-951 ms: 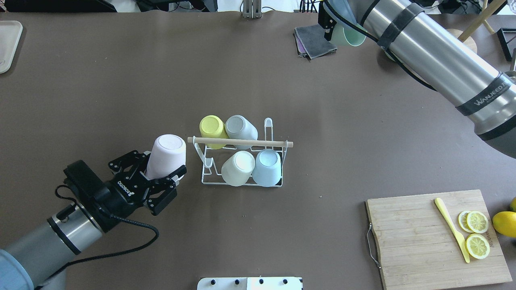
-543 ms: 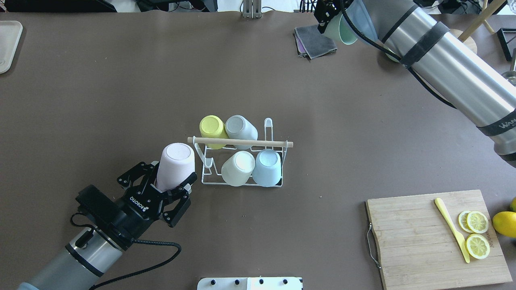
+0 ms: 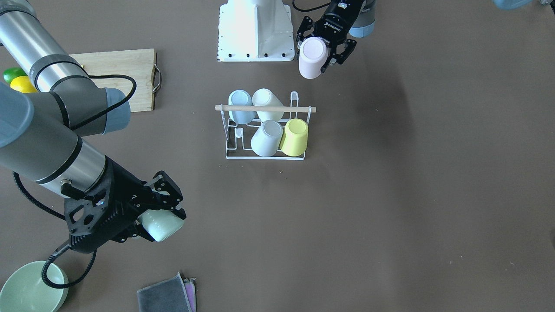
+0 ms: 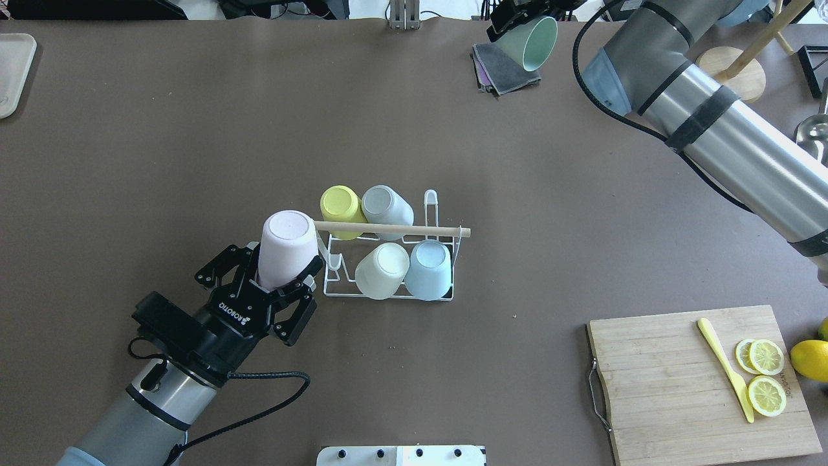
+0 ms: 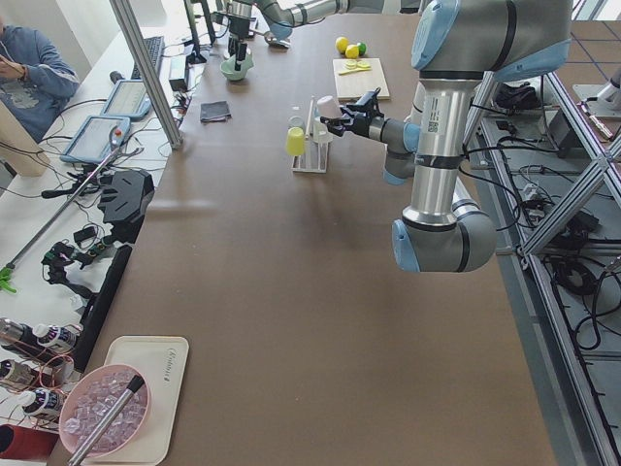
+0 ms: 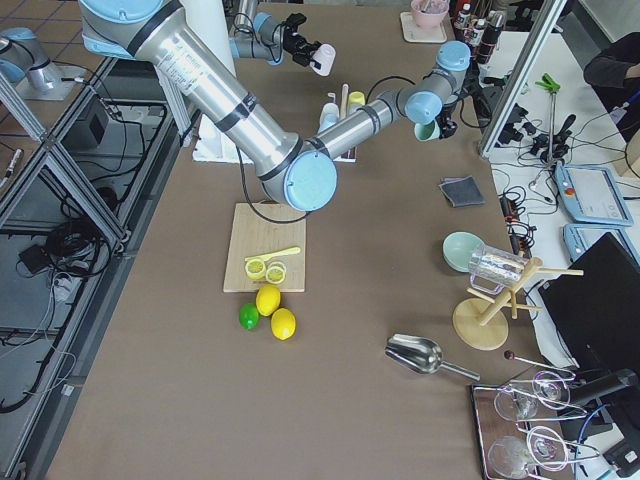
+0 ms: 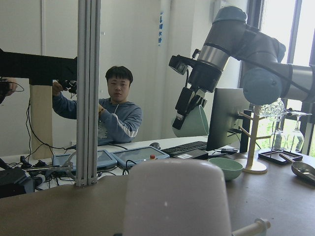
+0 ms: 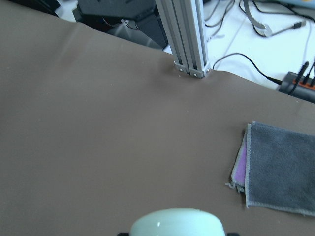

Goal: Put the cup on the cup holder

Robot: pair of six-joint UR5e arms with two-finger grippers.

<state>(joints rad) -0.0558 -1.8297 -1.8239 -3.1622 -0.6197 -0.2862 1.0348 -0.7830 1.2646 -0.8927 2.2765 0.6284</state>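
The white wire cup holder (image 4: 333, 291) (image 3: 230, 154) stands mid-table with a wooden rod (image 4: 440, 231) across its top. It holds yellow (image 4: 341, 204), grey (image 4: 386, 204), cream (image 4: 381, 268) and light blue (image 4: 430, 266) cups. My left gripper (image 4: 284, 275) (image 3: 327, 47) is shut on an upturned pink cup (image 4: 288, 249) (image 3: 313, 52) (image 7: 177, 196) at the rack's left end, where it covers the rod's tip in the overhead view. My right gripper (image 3: 160, 212) is shut on a mint green cup (image 4: 530, 42) (image 3: 162, 225) (image 8: 177, 221), held in the air at the far side.
Folded cloths (image 4: 501, 65) lie under the green cup. A wooden cutting board (image 4: 660, 388) with lemon slices and a yellow knife (image 4: 724, 369) sits at the front right. A green bowl (image 3: 26, 288) is at the far right and a white tray (image 4: 13, 71) at the far left.
My left gripper has carried the pink cup right, toward the rack's left end. My right arm has swung the green cup left and tipped its mouth into view.
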